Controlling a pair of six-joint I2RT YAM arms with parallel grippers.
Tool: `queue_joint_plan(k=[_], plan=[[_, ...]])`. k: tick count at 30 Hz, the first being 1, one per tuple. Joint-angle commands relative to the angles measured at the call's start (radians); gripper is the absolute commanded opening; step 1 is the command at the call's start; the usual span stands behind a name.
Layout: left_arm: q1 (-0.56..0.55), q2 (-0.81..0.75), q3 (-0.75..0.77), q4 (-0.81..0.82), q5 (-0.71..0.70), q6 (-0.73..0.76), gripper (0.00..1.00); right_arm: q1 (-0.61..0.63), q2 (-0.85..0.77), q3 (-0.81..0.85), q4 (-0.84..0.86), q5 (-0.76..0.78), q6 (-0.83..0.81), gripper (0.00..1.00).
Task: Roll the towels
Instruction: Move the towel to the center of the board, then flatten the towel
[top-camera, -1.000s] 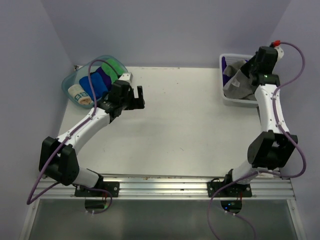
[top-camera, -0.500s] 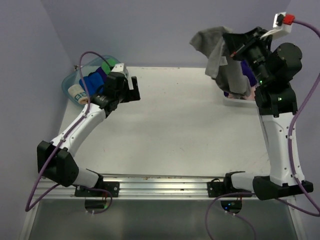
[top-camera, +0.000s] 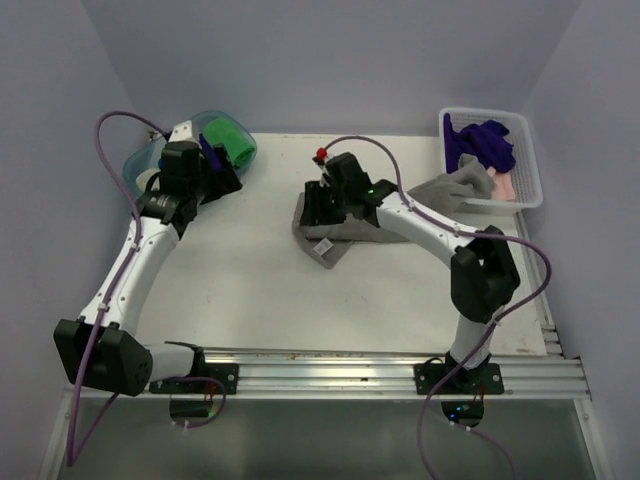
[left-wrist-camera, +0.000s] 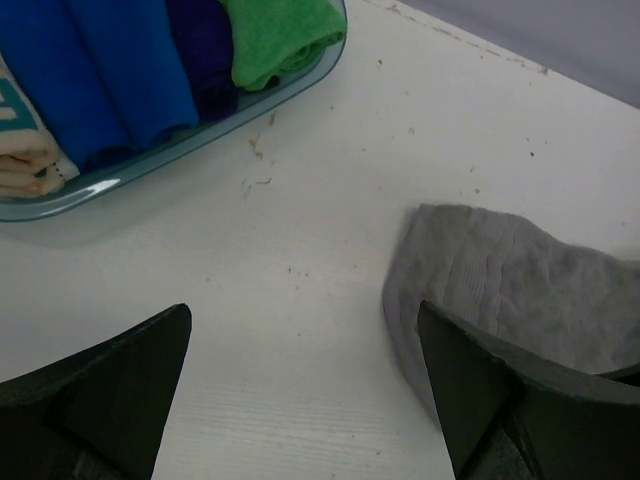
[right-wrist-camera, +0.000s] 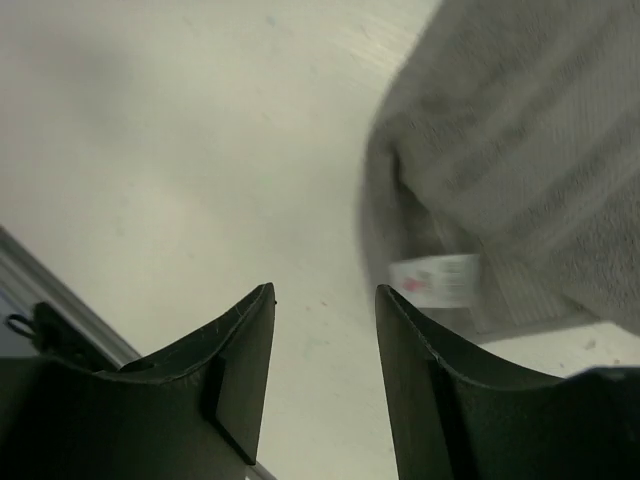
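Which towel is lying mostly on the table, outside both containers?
The grey towel; the purple towel and the pink towel lie in the white basket.

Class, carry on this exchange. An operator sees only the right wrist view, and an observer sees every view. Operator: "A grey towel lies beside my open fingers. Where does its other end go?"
Observer: The grey towel stretches rightward to the white basket, and its end goes over the rim into the basket.
Operator: What is in that basket?
Observer: Besides that end, a purple towel and a pink towel, neither of them rolled.
Operator: Is the other arm near my towel?
Observer: No. The left gripper hangs open and empty by the teal bin at the far left, apart from the grey towel.
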Motion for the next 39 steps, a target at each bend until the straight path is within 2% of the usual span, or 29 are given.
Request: queue_joint_plan(k=[1, 3, 6, 8, 12, 15, 22, 32, 35, 36, 38, 39], plan=[[-0.022, -0.024, -0.058, 0.034, 0.114, -0.022, 0.99, -0.012, -0.064, -0.002, -0.088, 0.094, -0.049, 0.49], [-0.098, -0.018, -0.11, 0.057, 0.108, -0.032, 0.99, -0.073, -0.132, -0.074, -0.06, 0.128, -0.041, 0.54], [-0.236, 0.028, -0.166, 0.095, 0.117, -0.071, 0.99, -0.191, -0.211, -0.159, -0.043, 0.127, -0.023, 0.54], [-0.278, 0.075, -0.204, 0.13, 0.147, -0.109, 0.99, -0.255, -0.266, -0.193, -0.054, 0.145, -0.026, 0.54], [-0.38, 0.172, -0.229, 0.164, 0.149, -0.164, 0.98, -0.314, -0.339, -0.266, -0.083, 0.176, -0.047, 0.56], [-0.443, 0.258, -0.224, 0.177, 0.147, -0.225, 0.98, -0.329, -0.376, -0.297, -0.092, 0.193, -0.046, 0.61], [-0.485, 0.399, -0.226, 0.281, 0.221, -0.341, 0.93, -0.332, -0.403, -0.326, -0.092, 0.187, -0.038, 0.63], [-0.502, 0.537, -0.198, 0.289, 0.158, -0.428, 0.79, -0.332, -0.434, -0.355, -0.098, 0.19, -0.041, 0.63], [-0.502, 0.549, -0.174, 0.287, 0.158, -0.43, 0.62, -0.332, -0.44, -0.374, -0.097, 0.19, -0.04, 0.63], [-0.499, 0.551, -0.161, 0.276, 0.126, -0.422, 0.37, -0.334, -0.44, -0.377, -0.097, 0.193, -0.038, 0.63], [-0.49, 0.536, -0.108, 0.226, 0.089, -0.405, 0.04, -0.334, -0.445, -0.378, -0.112, 0.222, -0.038, 0.62], [-0.482, 0.523, -0.092, 0.206, 0.078, -0.391, 0.0, -0.332, -0.455, -0.383, -0.115, 0.237, -0.041, 0.62]])
